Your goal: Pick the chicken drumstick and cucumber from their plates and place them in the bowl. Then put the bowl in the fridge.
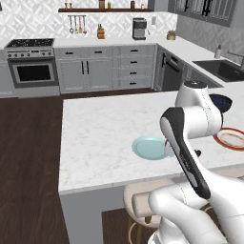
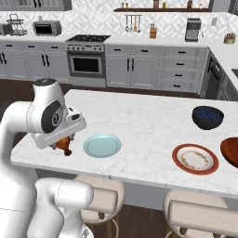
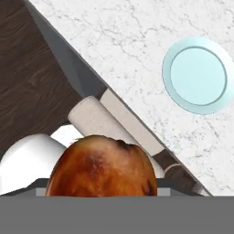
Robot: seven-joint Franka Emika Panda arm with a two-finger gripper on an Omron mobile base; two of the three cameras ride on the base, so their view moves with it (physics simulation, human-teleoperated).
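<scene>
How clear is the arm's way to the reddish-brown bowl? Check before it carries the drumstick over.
Probably clear. The gripper holds the chicken drumstick above the counter's near edge; the reddish-brown bowl sits far along the counter. Between them lie only flat plates, blue and red-rimmed, both easily passed over.

- No words, numbers, labels or signs can be read on anything here.
</scene>
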